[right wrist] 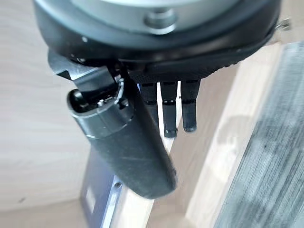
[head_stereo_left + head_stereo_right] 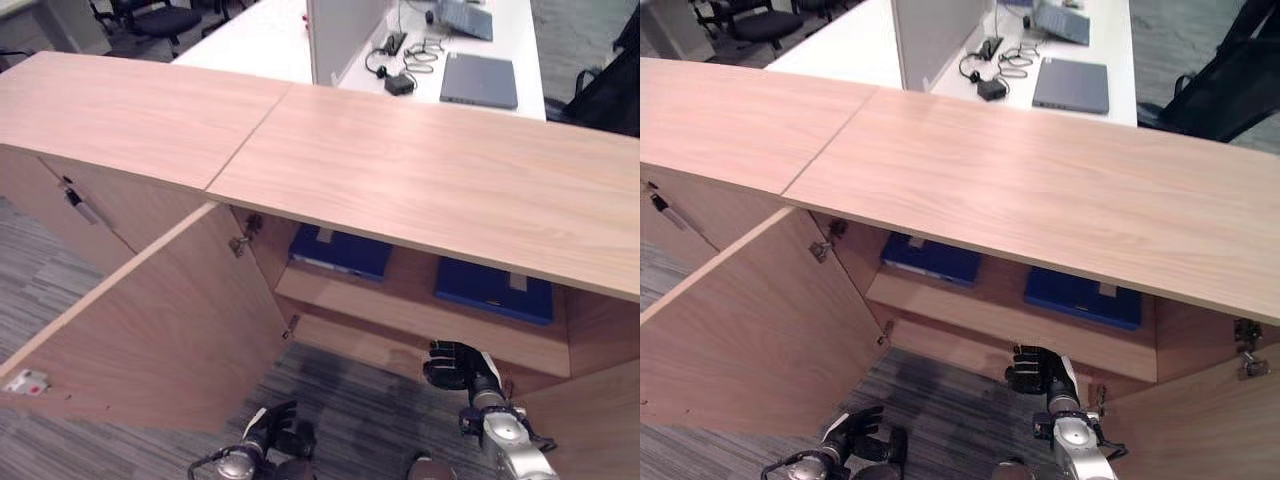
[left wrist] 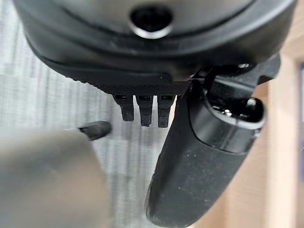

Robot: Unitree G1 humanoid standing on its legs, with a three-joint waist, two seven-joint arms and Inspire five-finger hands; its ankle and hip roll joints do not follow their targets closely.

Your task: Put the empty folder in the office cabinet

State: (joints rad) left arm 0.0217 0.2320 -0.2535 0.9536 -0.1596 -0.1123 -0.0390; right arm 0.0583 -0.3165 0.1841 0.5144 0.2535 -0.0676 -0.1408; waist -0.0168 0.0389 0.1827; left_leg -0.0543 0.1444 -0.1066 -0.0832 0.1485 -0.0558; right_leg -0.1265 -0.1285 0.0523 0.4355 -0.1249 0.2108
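1. Wood-grain cabinet [image 2: 430, 170] stands open in front of the robot, its left door [image 2: 150, 330] swung out toward the near left and a shelf [image 2: 420, 320] showing under the top.
2. Two blue folders lie flat on that shelf: the left folder [image 2: 340, 252] and the right folder [image 2: 493, 290], well apart, each with its long axis running left to right along the shelf. So the task's thing is already in the cabinet; which of the two was the empty one cannot be told.
3. Neither hand holds a folder. The right hand [image 2: 455, 365] is the nearer one: it sits just below the shelf's front edge, with the right folder above and slightly to its right, farther in.
4. In the right wrist view the right hand [image 1: 164, 111] has its fingers still mostly closed and just starting to open, thumb near them, grasping nothing; a blue folder edge [image 1: 97, 199] shows past the thumb.
5. The left hand [image 2: 275, 435] hangs low over the grey carpet [image 2: 350, 400], near the open door's edge, fingers loosely extended and empty, as the left wrist view confirms.
6. Judged from this, placement looks done; what remains is probably drawing the right arm clear toward the near side, minding the shelf lip above the hand.
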